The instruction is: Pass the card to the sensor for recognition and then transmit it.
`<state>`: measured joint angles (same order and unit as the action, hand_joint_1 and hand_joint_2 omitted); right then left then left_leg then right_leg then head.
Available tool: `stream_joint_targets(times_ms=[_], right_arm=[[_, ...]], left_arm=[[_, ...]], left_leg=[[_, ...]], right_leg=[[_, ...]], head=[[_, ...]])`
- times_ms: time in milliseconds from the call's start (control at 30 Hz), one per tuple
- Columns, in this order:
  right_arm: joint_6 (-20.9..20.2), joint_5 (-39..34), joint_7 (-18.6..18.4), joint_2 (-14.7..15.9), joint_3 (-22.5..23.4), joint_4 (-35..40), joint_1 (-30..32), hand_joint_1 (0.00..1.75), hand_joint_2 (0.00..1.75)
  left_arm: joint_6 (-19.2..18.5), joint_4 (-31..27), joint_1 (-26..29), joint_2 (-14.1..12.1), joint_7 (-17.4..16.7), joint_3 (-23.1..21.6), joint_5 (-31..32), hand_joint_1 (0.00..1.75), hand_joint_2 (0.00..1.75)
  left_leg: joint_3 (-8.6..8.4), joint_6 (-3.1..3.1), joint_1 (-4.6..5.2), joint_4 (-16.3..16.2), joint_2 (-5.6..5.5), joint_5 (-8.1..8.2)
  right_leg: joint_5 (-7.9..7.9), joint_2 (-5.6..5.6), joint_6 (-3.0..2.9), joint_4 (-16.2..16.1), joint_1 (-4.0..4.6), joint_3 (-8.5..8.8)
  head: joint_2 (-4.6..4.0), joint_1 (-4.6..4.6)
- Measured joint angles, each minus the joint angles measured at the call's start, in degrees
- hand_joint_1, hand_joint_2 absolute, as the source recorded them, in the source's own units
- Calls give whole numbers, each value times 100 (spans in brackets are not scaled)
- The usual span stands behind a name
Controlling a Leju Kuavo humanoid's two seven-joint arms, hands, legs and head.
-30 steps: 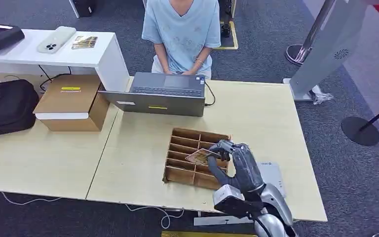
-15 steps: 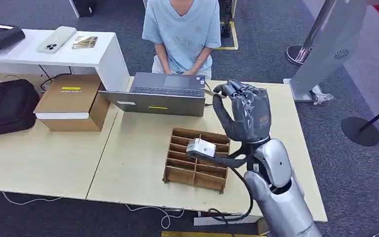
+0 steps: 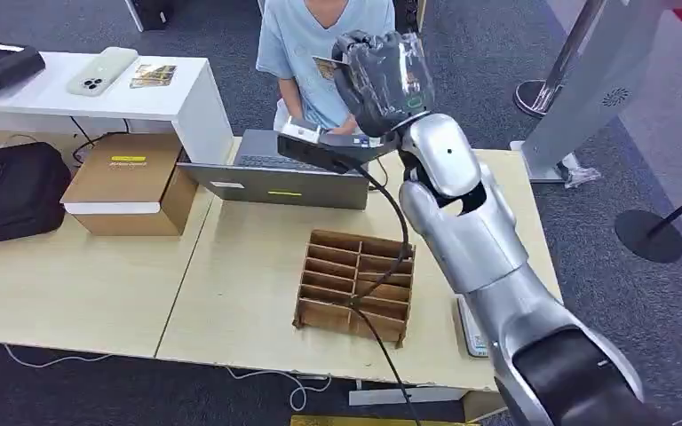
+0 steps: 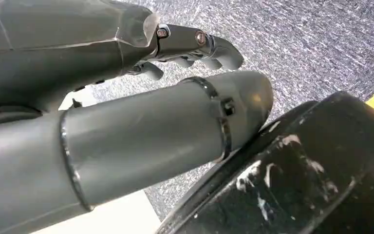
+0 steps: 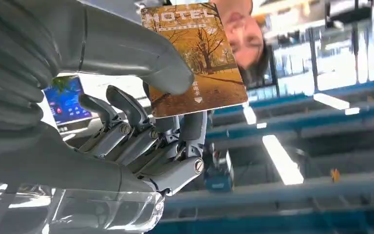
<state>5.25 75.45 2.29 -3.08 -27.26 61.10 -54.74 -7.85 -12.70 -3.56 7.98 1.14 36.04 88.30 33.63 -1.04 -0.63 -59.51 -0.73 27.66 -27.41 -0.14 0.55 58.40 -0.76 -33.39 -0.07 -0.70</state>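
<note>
Above the laptop (image 3: pixel 297 169), the right hand (image 3: pixel 382 75) pinches the card (image 5: pixel 195 58) — orange, tree-printed, lettered "HOTEL".

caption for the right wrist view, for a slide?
Right hand pinches an orange hotel card between thumb and fingers.

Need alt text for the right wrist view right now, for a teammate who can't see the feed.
The right hand pinches an orange hotel card, printed with autumn trees, between thumb and fingers. Behind it are a person, a lit screen and ceiling lights.
</note>
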Motion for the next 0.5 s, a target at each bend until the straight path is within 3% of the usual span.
stream_joint_targets(times_ms=[233,333,500], right_arm=[[-385,-74,-213,-304,-2,-2019,-1100,175,175],[-665,50,-542,-358,-2,-2673,-1423,175,175],[-855,9,-741,-367,17,-3358,-1718,175,175]], left_arm=[[-90,0,-20,-26,2,-46,-7,0,0],[-114,0,-24,-35,7,-46,-9,0,0],[-116,2,-23,-42,9,-46,-18,0,0]], left_leg=[[1,2,0,-2,-8,-2],[1,2,0,-2,-8,-1],[1,2,0,-4,-7,-1]], right_leg=[[0,-7,0,0,0,0],[0,-8,0,-2,0,0],[0,-6,0,-3,0,0]], head=[[0,2],[0,0],[0,0]])
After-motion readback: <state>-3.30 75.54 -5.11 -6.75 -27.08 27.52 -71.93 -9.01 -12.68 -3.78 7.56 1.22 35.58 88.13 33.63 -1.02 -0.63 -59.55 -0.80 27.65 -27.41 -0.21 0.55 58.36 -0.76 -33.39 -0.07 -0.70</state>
